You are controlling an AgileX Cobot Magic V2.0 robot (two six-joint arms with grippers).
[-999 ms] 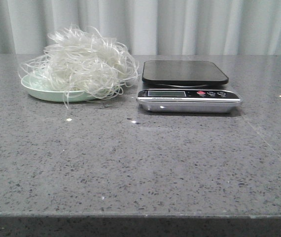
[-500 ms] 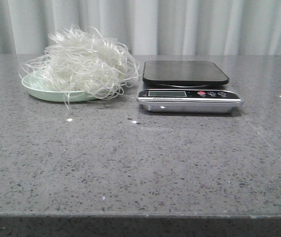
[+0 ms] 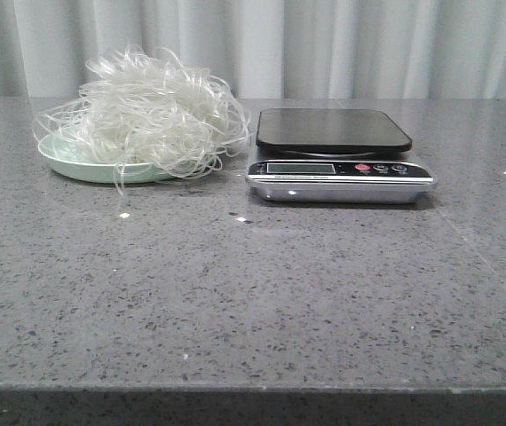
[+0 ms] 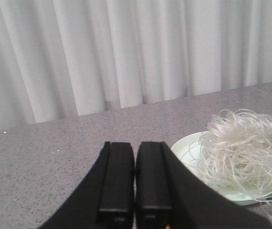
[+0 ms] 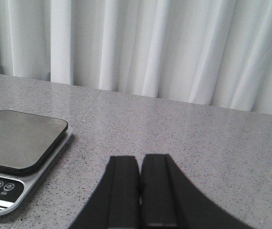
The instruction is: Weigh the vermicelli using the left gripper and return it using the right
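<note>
curtained test bench (image 3: 262,293), kitchen scale (image 3: 337,155)

Whitish translucent vermicelli (image 3: 146,111) on a pale green plate (image 3: 67,161); black-topped silver scale (image 3: 337,155); speckled grey table (image 3: 253,293).

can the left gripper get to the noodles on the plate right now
Probably yes. The left gripper is shut and holds nothing, and the noodles sit heaped on the plate ahead of it with only bare table between.

speckled polished stone table (image 3: 235,293); shiny metal scale (image 3: 337,155); translucent vermicelli (image 3: 151,111)
</note>
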